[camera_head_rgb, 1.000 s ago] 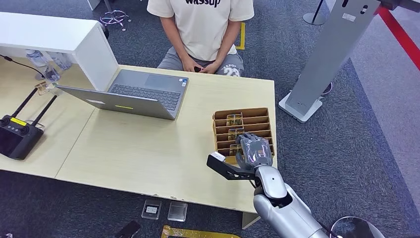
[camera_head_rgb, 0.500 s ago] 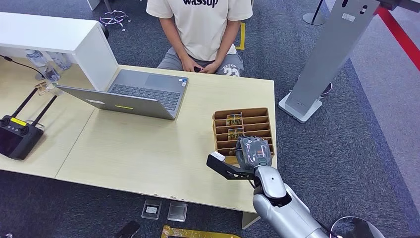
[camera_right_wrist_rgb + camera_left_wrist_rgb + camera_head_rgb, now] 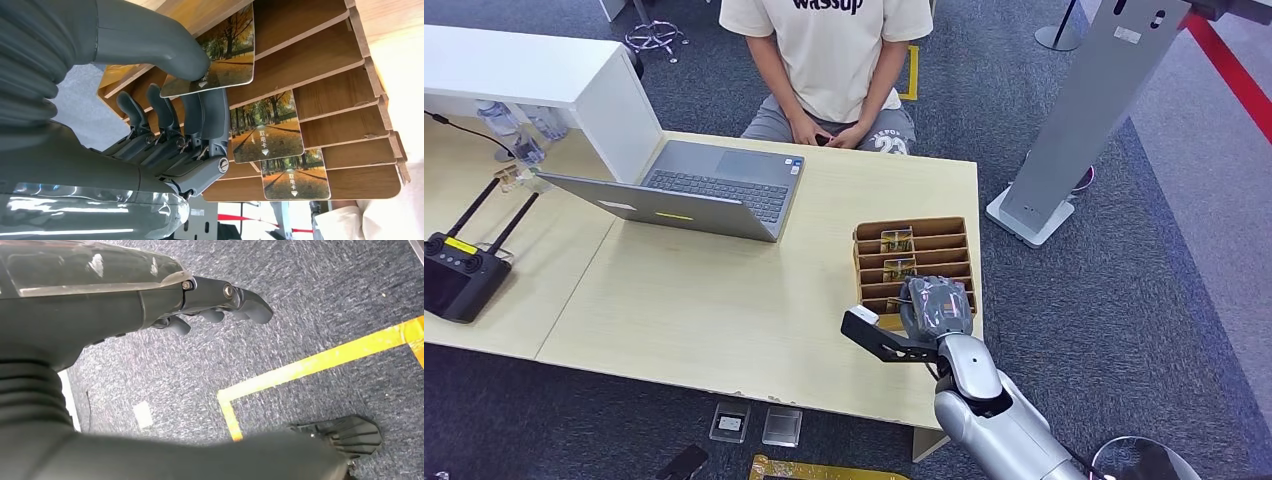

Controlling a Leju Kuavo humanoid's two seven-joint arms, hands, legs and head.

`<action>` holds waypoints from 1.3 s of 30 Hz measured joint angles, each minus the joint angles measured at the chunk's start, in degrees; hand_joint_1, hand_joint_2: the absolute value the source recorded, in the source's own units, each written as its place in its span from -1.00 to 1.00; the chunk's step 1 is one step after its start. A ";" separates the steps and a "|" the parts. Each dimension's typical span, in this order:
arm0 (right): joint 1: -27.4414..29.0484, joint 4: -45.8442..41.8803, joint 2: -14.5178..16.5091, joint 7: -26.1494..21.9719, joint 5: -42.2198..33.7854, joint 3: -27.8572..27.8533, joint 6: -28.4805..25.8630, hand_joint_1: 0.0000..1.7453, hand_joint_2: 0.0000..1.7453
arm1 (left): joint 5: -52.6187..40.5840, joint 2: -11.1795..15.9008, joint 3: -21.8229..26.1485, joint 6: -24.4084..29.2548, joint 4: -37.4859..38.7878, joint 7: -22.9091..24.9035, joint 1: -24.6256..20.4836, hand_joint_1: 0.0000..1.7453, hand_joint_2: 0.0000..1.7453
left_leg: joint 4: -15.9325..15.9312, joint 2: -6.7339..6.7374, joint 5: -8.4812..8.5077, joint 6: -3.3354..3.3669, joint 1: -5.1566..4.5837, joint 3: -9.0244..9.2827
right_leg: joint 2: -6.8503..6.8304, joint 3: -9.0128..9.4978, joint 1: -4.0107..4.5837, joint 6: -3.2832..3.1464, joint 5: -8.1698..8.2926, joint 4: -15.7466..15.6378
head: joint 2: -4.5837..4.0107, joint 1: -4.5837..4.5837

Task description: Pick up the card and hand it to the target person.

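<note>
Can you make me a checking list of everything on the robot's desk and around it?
Surface: pale wooden table.
Job's things: slotted wooden card holder with three tree-picture cards; right hand pinches the nearest card between thumb and fingers.
Clutter: open laptop, black remote controller, water bottles.
Hands: left hand hangs over the carpet, holding nothing.
Cables: black cable by the bottles.
Surroundings: seated person across the table, grey stand, yellow floor tape.

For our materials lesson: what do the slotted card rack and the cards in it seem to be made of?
Card rack: seemingly thin wood or fibreboard, matt brown, with visible grain and raw cut edges. Cards: probably plastic or coated card, smooth, with a printed autumn tree photo and a slight sheen. The right hand pinches one card.
</note>
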 joint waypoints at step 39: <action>-2.66 -23.68 -4.27 -12.10 -8.43 -4.37 -13.93 0.68 1.00 | 1.60 -0.02 -0.11 0.72 0.13 0.05 0.00 -1.00 1.00 | 0.01 -0.01 0.00 0.00 0.00 -0.05 | -0.01 0.00 0.00 0.00 0.01 0.01 | 0.00 0.02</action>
